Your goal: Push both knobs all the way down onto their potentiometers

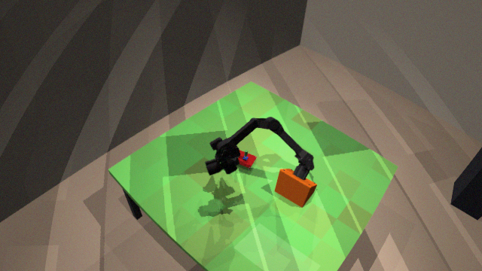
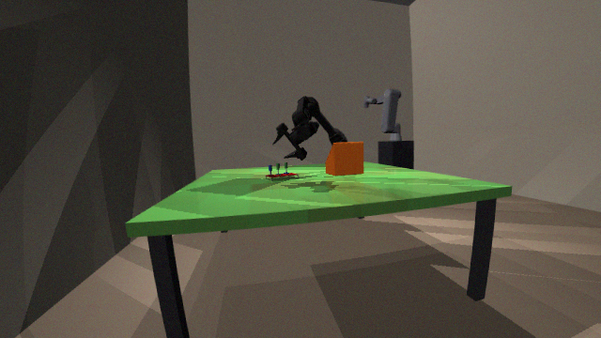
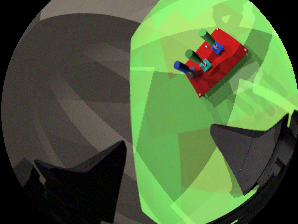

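Note:
The red circuit board (image 1: pixel 249 162) (image 2: pixel 283 176) (image 3: pixel 225 67) stands on short legs. In the wrist view it carries a blue knob (image 2: pixel 270 168) (image 3: pixel 180 66) over a dark potentiometer (image 3: pixel 192 72), a green knob (image 2: pixel 278 166) (image 3: pixel 192 55) over a teal potentiometer (image 3: pixel 205 65), and another green knob (image 2: pixel 286 165) (image 3: pixel 205 36) over a blue potentiometer (image 3: pixel 217 48). A thin shaft shows below each knob; exact gaps are too small to judge. My gripper (image 2: pixel 280 150) (image 3: pixel 169 137) is wide open and empty, above and to one side of the board. It hides part of the board in the top view.
An orange block (image 1: pixel 294 188) (image 2: pixel 347 159) stands by the arm's base, to the right of the board in the top and exterior views. The green table's near edge (image 2: pixel 319 210) shows in the exterior view. A grey arm (image 2: pixel 390 110) stands on a dark pedestal beyond the table.

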{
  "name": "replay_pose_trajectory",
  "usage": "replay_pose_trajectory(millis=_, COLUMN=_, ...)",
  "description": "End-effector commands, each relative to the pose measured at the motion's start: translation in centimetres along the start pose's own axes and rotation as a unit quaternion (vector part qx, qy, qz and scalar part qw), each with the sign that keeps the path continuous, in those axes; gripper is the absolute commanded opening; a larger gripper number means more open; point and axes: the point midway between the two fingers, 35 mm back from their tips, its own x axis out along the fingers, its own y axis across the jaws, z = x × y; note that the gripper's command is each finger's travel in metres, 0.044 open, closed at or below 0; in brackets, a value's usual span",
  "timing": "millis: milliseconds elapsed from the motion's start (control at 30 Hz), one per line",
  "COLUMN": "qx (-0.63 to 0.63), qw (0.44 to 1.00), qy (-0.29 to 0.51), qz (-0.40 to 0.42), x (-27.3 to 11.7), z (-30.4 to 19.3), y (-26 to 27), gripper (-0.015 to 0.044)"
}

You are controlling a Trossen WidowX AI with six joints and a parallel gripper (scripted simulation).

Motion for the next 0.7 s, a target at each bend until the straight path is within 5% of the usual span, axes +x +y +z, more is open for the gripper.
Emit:
replay_pose_trajectory(millis=0, qx=-0.003, qw=1.000, qy=0.000, qz=-0.001, x=0.0, z=0.0, y=0.0, gripper=0.0374)
replay_pose_trajectory(millis=467, qx=-0.203, qw=0.974, qy=0.022, qz=-0.100, x=2.1, z=2.7, y=-0.6, gripper=0.0006)
replay_pose_trajectory(millis=667, qx=-0.290, qw=0.945, qy=0.047, qz=-0.140, x=3.0, z=4.0, y=-0.7, gripper=0.0000)
